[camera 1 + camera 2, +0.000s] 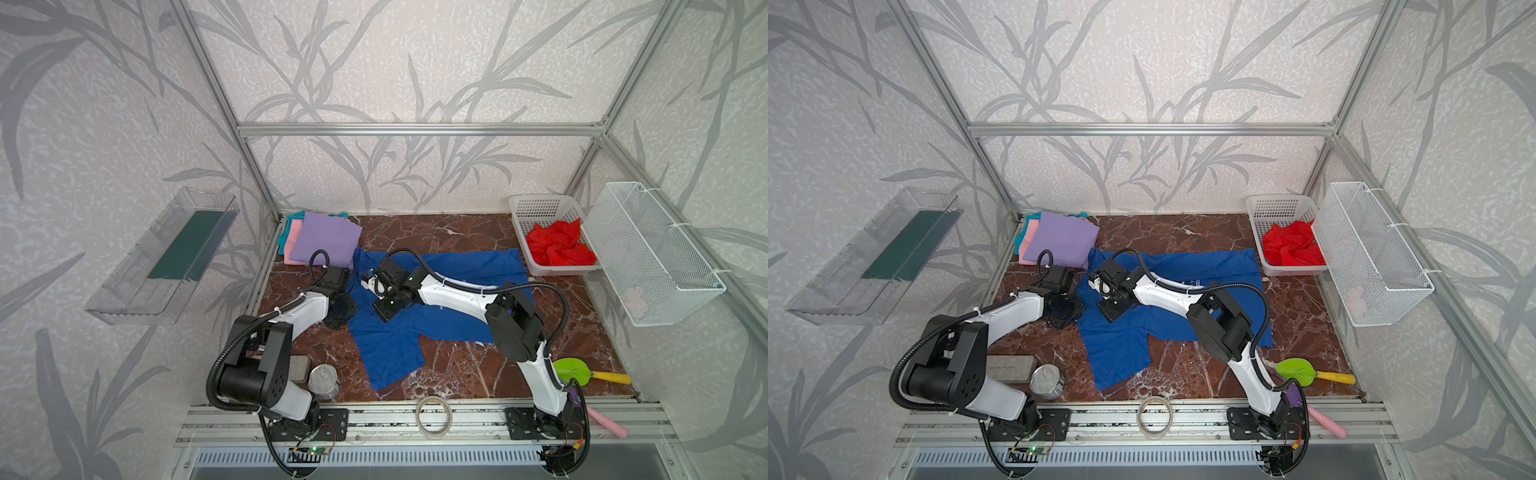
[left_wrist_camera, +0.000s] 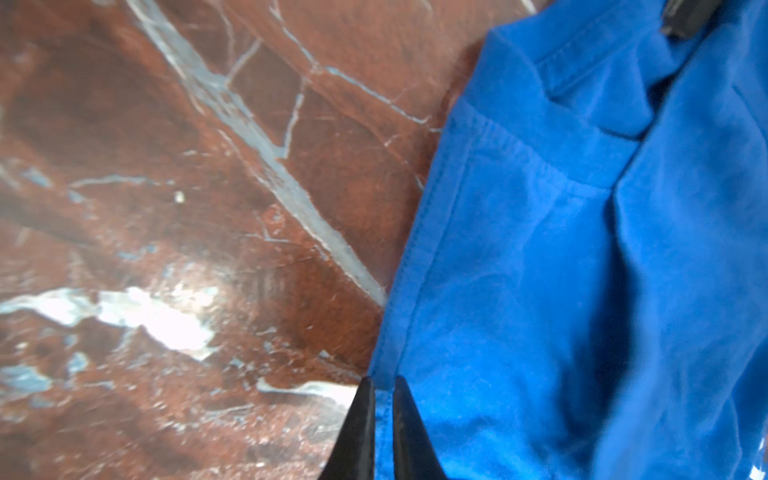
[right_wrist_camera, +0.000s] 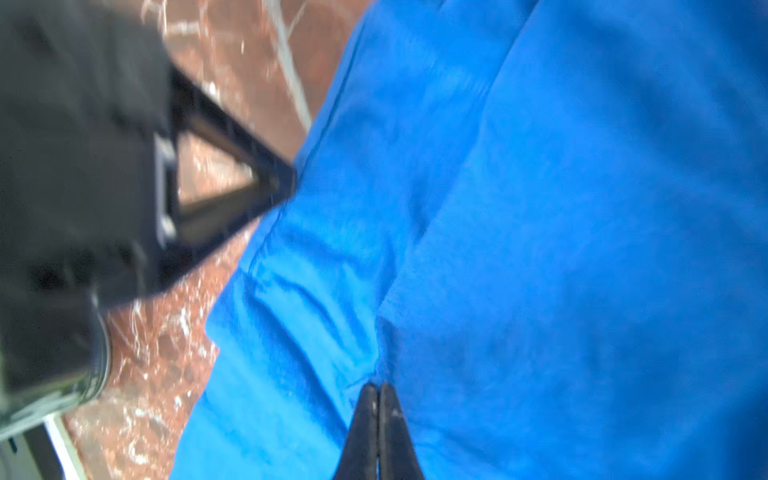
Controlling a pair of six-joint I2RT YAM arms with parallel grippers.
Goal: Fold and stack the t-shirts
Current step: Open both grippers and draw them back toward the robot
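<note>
Left wrist view is showing the blue t-shirt (image 2: 540, 291) lying rumpled on the red marble table (image 2: 208, 166), and in both top views it's sprawling mostly flat across the middle with its left edge bunching up. The left gripper (image 2: 383, 386) is sitting nearly closed, pinching the stitched hem in a sliver of a gap, while the right gripper (image 3: 378, 390) is clamping fully together on a puckered fold just beside it. The folded lavender, pink and teal t-shirts (image 1: 324, 239) are sitting stacked in the back left corner, and the red t-shirt (image 1: 557, 249) is lying crumpled in the white basket (image 1: 536, 205) back right.
</note>
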